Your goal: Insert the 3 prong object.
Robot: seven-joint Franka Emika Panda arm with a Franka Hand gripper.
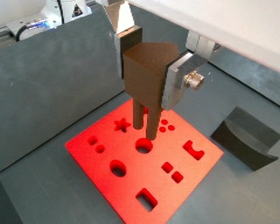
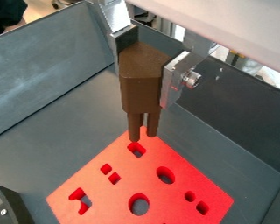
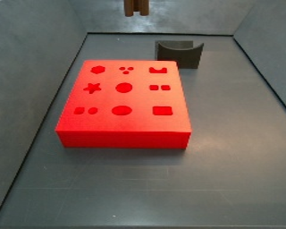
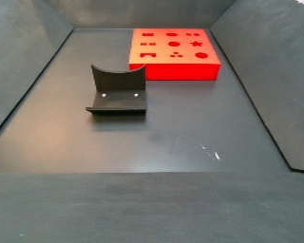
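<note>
Wrist views: the gripper clasps the 3 prong object, prongs down, high above the red block, presumably for alignment. Side views: the prongs hang at the far edge; the dark grey curved block sits apart.

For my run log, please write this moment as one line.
gripper: shut on 3 prong object, above red block | prongs: clear of holes, not inserted | jaws: on piece's sides | grey curved block: on floor, apart
</note>
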